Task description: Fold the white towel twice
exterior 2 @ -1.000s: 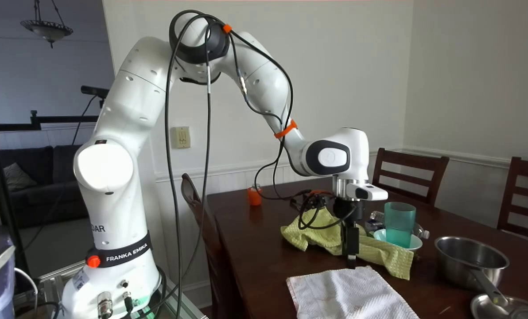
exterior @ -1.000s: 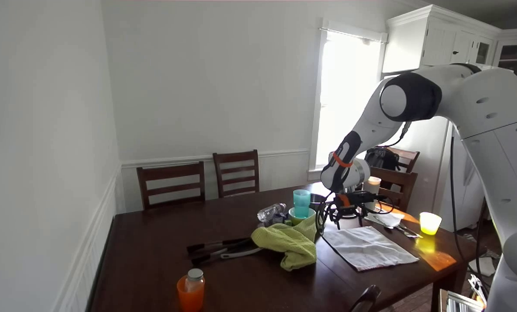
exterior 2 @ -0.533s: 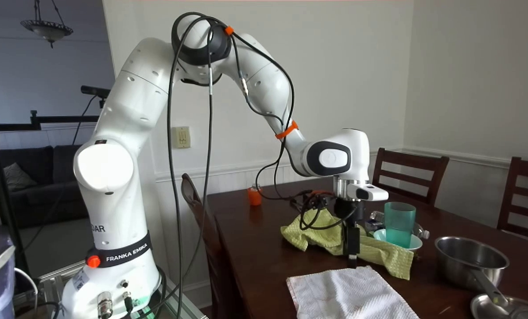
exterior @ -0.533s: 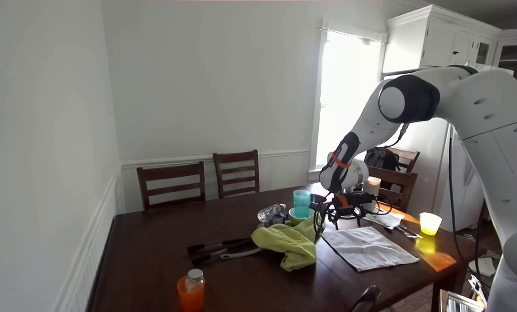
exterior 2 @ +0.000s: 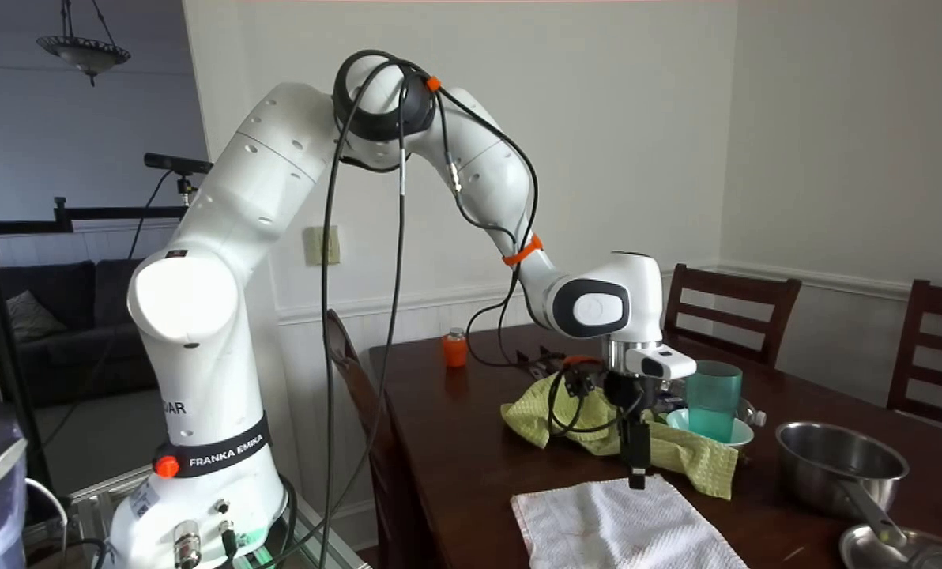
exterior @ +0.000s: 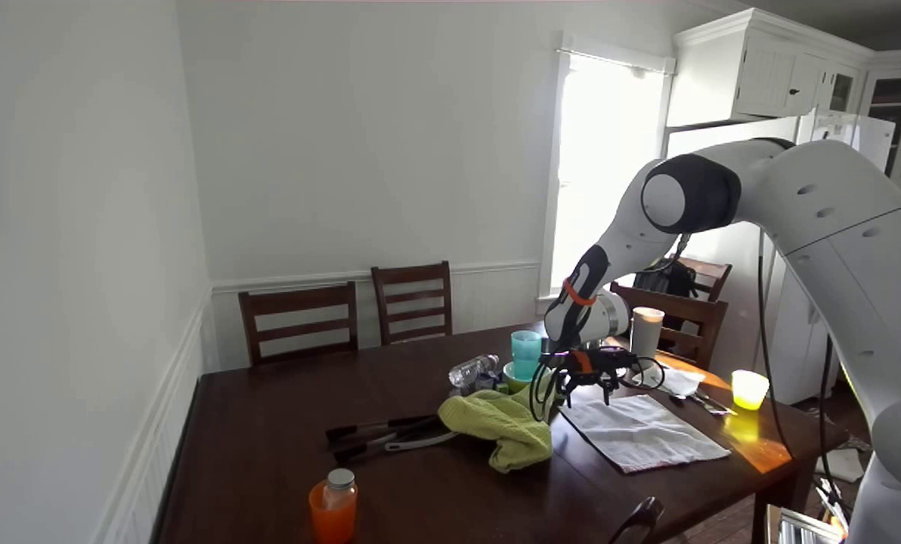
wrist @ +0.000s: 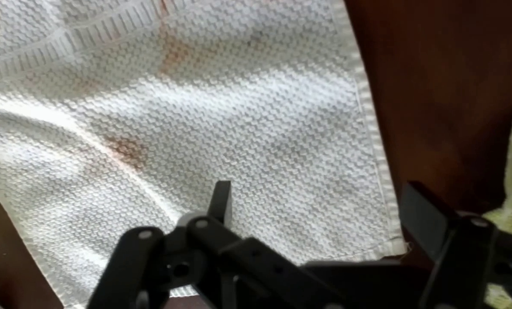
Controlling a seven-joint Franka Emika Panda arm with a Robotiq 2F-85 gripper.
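Note:
The white towel (exterior: 647,434) lies flat on the dark table in both exterior views, with light wrinkles and a few brownish stains; it also shows in the other exterior picture (exterior 2: 625,525) and fills much of the wrist view (wrist: 239,128). My gripper (exterior: 588,400) is open and empty at the towel's corner nearest the green cloth. In an exterior view its fingertips (exterior 2: 637,480) overlap the towel's far edge. In the wrist view the open fingers (wrist: 318,186) straddle that corner, one over the towel, one just outside its hemmed edge. I cannot tell whether they touch it.
A crumpled yellow-green cloth (exterior: 503,427) lies beside the towel. A teal cup (exterior 2: 713,399) stands in a bowl behind it, near a plastic bottle (exterior: 472,370). A steel pot (exterior 2: 838,466), a yellow cup (exterior: 749,389), black-handled utensils (exterior: 390,434) and an orange cup (exterior: 332,514) are on the table.
My arm has lowered and reached outward slightly, bringing the open gripper down toward the towel's corner. The towel and other objects have not moved.

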